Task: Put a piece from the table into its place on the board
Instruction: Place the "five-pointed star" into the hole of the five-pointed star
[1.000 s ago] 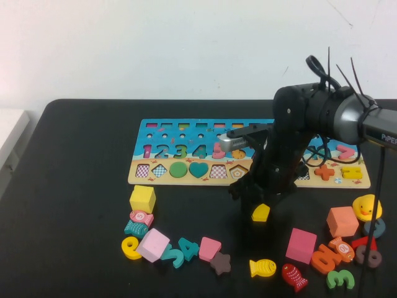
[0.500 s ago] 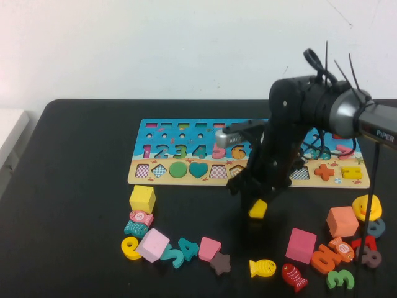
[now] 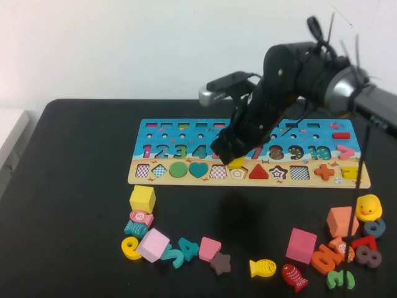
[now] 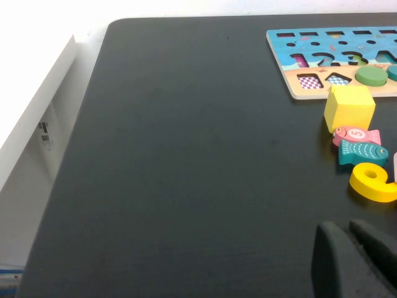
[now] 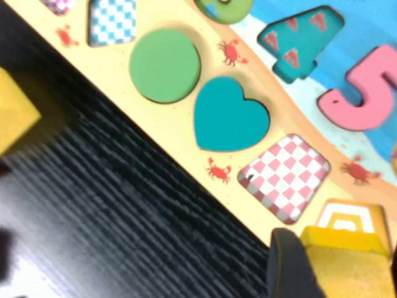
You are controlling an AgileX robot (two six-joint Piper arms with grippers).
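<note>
Placement step: the right gripper (image 3: pixel 234 158), jaws clenched on the yellow pentagon piece (image 3: pixel 236 162), hangs over the board's (image 3: pixel 186 176) pentagon slot (image 5: pixel 347 218); next, align and lower. Left gripper (image 4: pixel 350 261) parked over the counter's (image 3: pixel 80 186) near left, jaws' state unclear

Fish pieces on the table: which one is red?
The red fish, front right beside the yellow fish; the other three are pink and teal, front left, and orange, front right.

Lab bench: black table (image 3: pixel 80 186), bare white wall (image 3: pixel 124 49).
</note>
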